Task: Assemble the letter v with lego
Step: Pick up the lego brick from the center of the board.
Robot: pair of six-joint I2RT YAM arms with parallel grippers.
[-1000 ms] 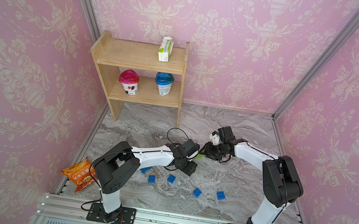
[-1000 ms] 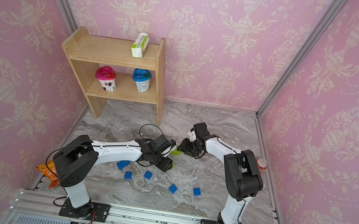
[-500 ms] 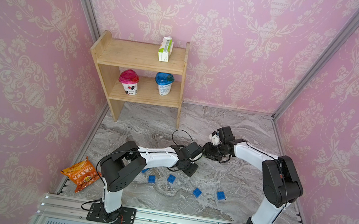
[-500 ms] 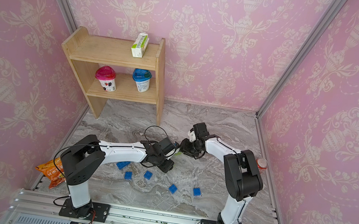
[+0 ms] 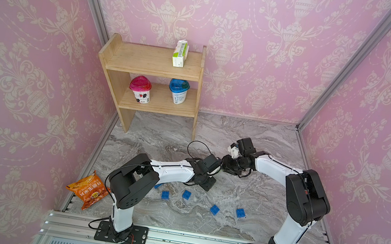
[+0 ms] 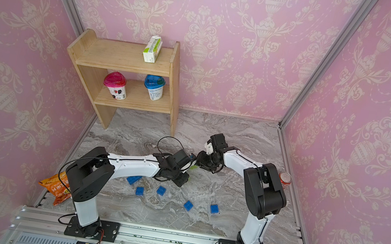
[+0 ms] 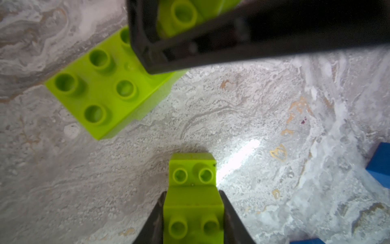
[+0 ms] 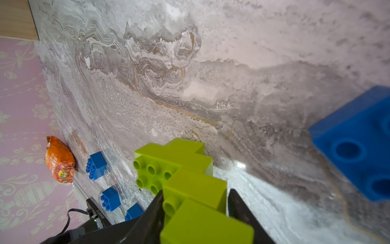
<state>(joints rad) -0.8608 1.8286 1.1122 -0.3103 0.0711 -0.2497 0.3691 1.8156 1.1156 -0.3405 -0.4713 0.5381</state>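
Note:
Both grippers meet over the middle of the marble table (image 5: 252, 142). My left gripper (image 7: 192, 196) is shut on a small stepped piece of lime-green lego (image 7: 193, 169), both fingers pressing its sides. My right gripper (image 8: 196, 193) is shut on a longer stepped chain of lime-green lego (image 8: 168, 160). In the left wrist view the chain's end brick (image 7: 105, 95) lies low by the table, a little apart from my held piece, partly behind a right finger (image 7: 190, 48). In a top view only a green sliver (image 6: 192, 166) shows between the grippers.
Several loose blue lego bricks (image 5: 186, 194) lie in a row towards the front of the table; another blue brick (image 8: 354, 147) is close beside my right gripper. A wooden shelf (image 5: 155, 68) stands back left, an orange snack bag (image 5: 89, 189) front left, a soda can (image 6: 285, 179) far right.
My left gripper has shifted a little right towards the right gripper, and its jaws have closed onto the green piece. The right arm has stayed almost still.

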